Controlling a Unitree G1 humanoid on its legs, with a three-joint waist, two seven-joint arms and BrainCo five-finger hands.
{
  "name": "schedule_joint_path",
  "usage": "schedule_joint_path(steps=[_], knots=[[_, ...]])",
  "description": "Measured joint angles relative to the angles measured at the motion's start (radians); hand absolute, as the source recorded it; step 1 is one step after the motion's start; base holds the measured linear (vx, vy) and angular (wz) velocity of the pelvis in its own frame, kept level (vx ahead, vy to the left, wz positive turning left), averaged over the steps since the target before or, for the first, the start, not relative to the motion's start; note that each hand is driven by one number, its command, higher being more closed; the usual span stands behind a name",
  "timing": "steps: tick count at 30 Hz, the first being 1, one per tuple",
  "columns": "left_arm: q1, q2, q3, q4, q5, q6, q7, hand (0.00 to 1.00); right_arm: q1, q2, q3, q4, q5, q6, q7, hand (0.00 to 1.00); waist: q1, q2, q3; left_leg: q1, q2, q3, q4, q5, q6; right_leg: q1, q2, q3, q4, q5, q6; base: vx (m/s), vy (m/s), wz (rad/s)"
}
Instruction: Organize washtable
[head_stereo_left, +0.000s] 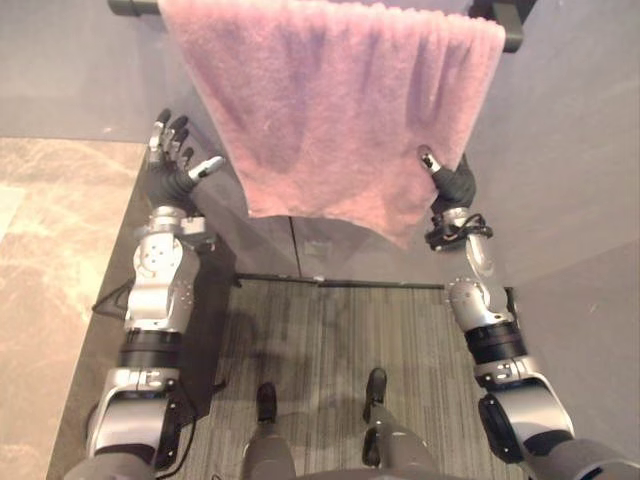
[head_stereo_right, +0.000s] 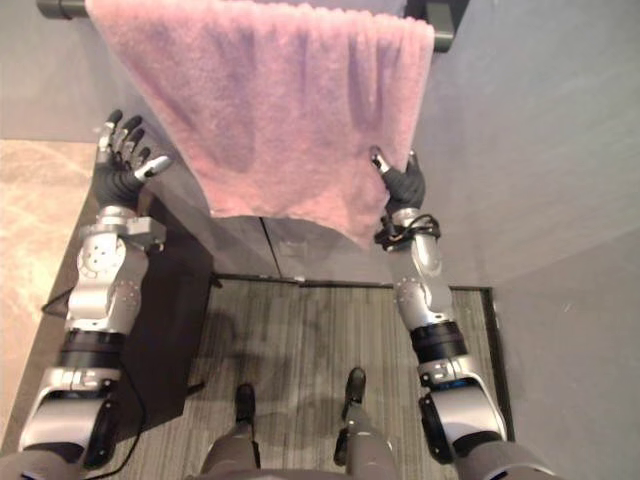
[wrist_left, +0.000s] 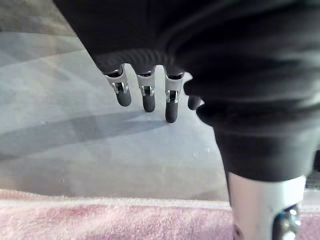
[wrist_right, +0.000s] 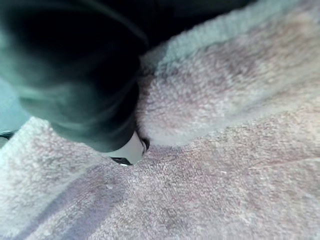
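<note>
A pink towel (head_stereo_left: 330, 110) hangs over a dark bar (head_stereo_left: 130, 7) high on the grey wall, its lower edge slanting down to the right. My left hand (head_stereo_left: 172, 165) is raised just left of the towel, fingers (wrist_left: 145, 95) straight and apart, holding nothing. The towel's edge (wrist_left: 125, 220) shows close by it. My right hand (head_stereo_left: 455, 185) is at the towel's lower right edge, with its thumb on the front and its fingers behind the cloth. In the right wrist view the towel (wrist_right: 225, 150) bunches into folds around that hand (wrist_right: 75, 75).
A grey panel (head_stereo_left: 293, 240) with a vertical seam stands under the towel. A striped grey mat (head_stereo_left: 340, 330) lies on the floor below. A marble-like counter top lies to the left. The bar's right end (head_stereo_left: 505, 30) sticks out past the towel.
</note>
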Motion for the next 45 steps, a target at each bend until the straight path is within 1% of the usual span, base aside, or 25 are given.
schedule_joint_path(steps=[1, 3, 5, 9, 12, 16, 21, 25, 26, 27, 29, 32, 33, 35, 40, 42, 43, 45], knots=[[-0.008, 0.007, -0.004, 0.012, -0.012, -0.001, -0.004, 0.0, -0.001, 0.0, 0.006, 0.0, 0.001, -0.002, 0.001, 1.0, 0.001, 0.0, 0.0, -0.003, 0.001, 0.0, 0.0, 0.0, 0.0, -0.003, 0.001, 0.0, 0.0, 0.002, -0.002, 0.0, 0.0, 0.0], [-0.028, 0.035, -0.033, 0.035, -0.095, -0.002, -0.032, 0.0, -0.001, 0.0, 0.027, 0.0, 0.008, -0.005, 0.013, 1.0, 0.009, 0.0, 0.0, -0.008, 0.004, -0.001, 0.0, 0.003, -0.004, -0.009, 0.003, 0.0, 0.0, 0.005, -0.007, 0.0, 0.0, 0.0], [-0.048, 0.05, -0.055, 0.051, -0.135, -0.002, -0.047, 0.0, -0.006, 0.001, 0.027, 0.0, 0.009, -0.007, 0.019, 1.0, 0.015, 0.0, 0.0, -0.016, 0.004, -0.001, 0.0, 0.006, -0.008, -0.019, 0.004, 0.001, 0.0, 0.01, -0.008, 0.0, 0.0, 0.0], [-0.077, 0.072, -0.098, 0.082, -0.178, -0.007, -0.074, 0.0, -0.013, 0.002, 0.039, 0.003, 0.019, -0.02, 0.019, 1.0, 0.017, 0.0, 0.0, -0.026, 0.004, -0.002, -0.001, 0.012, -0.016, -0.027, 0.002, 0.001, 0.0, 0.017, -0.01, 0.0, 0.008, 0.0], [-0.107, 0.097, -0.141, 0.103, -0.18, -0.008, -0.076, 0.0, -0.031, 0.007, 0.068, 0.003, 0.03, -0.025, 0.021, 1.0, 0.018, 0.0, 0.0, -0.038, 0.004, -0.002, -0.002, 0.02, -0.019, -0.038, 0.001, 0.0, 0.0, 0.022, -0.009, 0.0, 0.034, 0.02], [-0.148, 0.103, -0.19, 0.118, -0.18, -0.008, -0.078, 0.0, -0.049, 0.046, 0.07, 0.006, 0.044, -0.028, 0.021, 1.0, 0.021, 0.0, 0.0, -0.048, 0.002, -0.002, -0.012, 0.036, -0.02, -0.05, 0.0, -0.004, 0.0, 0.031, -0.014, 0.0, 0.034, 0.06], [-0.204, 0.101, -0.239, 0.129, -0.179, -0.002, -0.078, 0.0, -0.08, 0.072, 0.096, 0.007, 0.045, -0.029, 0.021, 1.0, 0.023, -0.006, 0.002, -0.053, 0.004, -0.002, -0.022, 0.051, -0.023, -0.058, -0.001, -0.006, 0.0, 0.035, -0.018, 0.01, 0.041, 0.01], [-0.259, 0.068, -0.259, 0.129, -0.176, -0.001, -0.076, 0.0, -0.105, 0.097, 0.106, 0.009, 0.045, -0.029, 0.02, 1.0, 0.022, -0.023, 0.012, -0.053, 0.005, 0.005, -0.022, 0.056, -0.027, -0.063, -0.003, -0.001, 0.0, 0.034, -0.019, 0.02, 0.048, -0.04], [-0.28, 0.063, -0.259, 0.129, -0.176, -0.001, -0.074, 0.0, -0.117, 0.104, 0.107, 0.009, 0.045, -0.029, 0.021, 1.0, 0.019, -0.034, 0.017, -0.055, 0.006, 0.01, -0.022, 0.059, -0.029, -0.068, -0.003, 0.003, 0.0, 0.035, -0.02, 0.01, 0.048, -0.08], [-0.307, 0.059, -0.259, 0.129, -0.176, -0.001, -0.074, 1.0, -0.126, 0.109, 0.107, 0.009, 0.045, -0.029, 0.021, 1.0, 0.014, -0.042, 0.023, -0.058, 0.006, 0.011, -0.023, 0.064, -0.029, -0.073, -0.003, 0.004, 0.0, 0.036, -0.019, 0.02, 0.057, -0.08], [-0.355, 0.042, -0.259, 0.129, -0.176, -0.005, -0.074, 1.0, -0.134, 0.113, 0.106, 0.009, 0.046, -0.029, 0.02, 1.0, 0.01, -0.051, 0.027, -0.064, 0.007, 0.014, -0.025, 0.068, -0.027, -0.082, -0.002, 0.008, 0.0, 0.036, -0.019, 0.04, 0.051, -0.07], [-0.41, 0.018, -0.26, 0.129, -0.177, -0.026, -0.075, 1.0, -0.147, 0.118, 0.117, 0.011, 0.046, -0.029, 0.02, 1.0, 0.006, -0.052, 0.028, -0.066, 0.006, 0.028, -0.026, 0.069, -0.027, -0.093, -0.002, 0.019, 0.0, 0.045, -0.014, 0.08, 0.062, -0.1], [-0.437, 0.014, -0.26, 0.129, -0.177, -0.031, -0.075, 1.0, -0.153, 0.118, 0.131, 0.017, 0.046, -0.028, 0.02, 1.0, -0.008, -0.052, 0.028, -0.067, 0.006, 0.028, -0.027, 0.072, -0.023, -0.093, -0.002, 0.018, 0.0, 0.047, -0.011, 0.1, 0.062, -0.05], [-0.472, 0.005, -0.259, 0.129, -0.177, -0.045, -0.075, 1.0, -0.161, 0.118, 0.138, 0.02, 0.045, -0.024, 0.02, 1.0, -0.021, -0.052, 0.028, -0.067, 0.007, 0.032, -0.029, 0.072, -0.022, -0.095, -0.002, 0.019, 0.0, 0.047, -0.011, 0.11, 0.063, -0.05], [-0.481, -0.036, -0.261, 0.117, -0.172, -0.076, -0.092, 1.0, -0.161, 0.114, 0.134, 0.02, 0.044, -0.024, 0.02, 1.0, -0.041, -0.051, 0.029, -0.067, 0.008, 0.041, -0.026, 0.072, -0.022, -0.1, 0.001, 0.02, 0.0, 0.054, -0.019, 0.12, 0.061, -0.04], [-0.481, -0.054, -0.258, 0.11, -0.155, -0.082, -0.084, 1.0, -0.161, 0.112, 0.134, 0.02, 0.043, -0.024, 0.019, 1.0, -0.041, -0.051, 0.029, -0.067, 0.008, 0.041, -0.026, 0.072, -0.022, -0.099, 0.001, 0.021, 0.0, 0.054, -0.019, 0.11, 0.066, 0.01], [-0.481, -0.065, -0.251, 0.107, -0.135, -0.082, -0.062, 1.0, -0.161, 0.116, 0.134, 0.02, 0.039, -0.024, 0.019, 1.0, -0.044, -0.051, 0.029, -0.067, 0.008, 0.041, -0.026, 0.072, -0.022, -0.098, 0.001, 0.023, 0.0, 0.054, -0.019, 0.09, 0.06, 0.01], [-0.481, -0.073, -0.246, 0.107, -0.119, -0.082, -0.043, 1.0, -0.16, 0.119, 0.134, 0.02, 0.033, -0.024, 0.019, 1.0, -0.046, -0.051, 0.029, -0.066, 0.008, 0.041, -0.026, 0.072, -0.022, -0.098, 0.001, 0.024, 0.0, 0.054, -0.019, 0.07, 0.055, 0.0]])
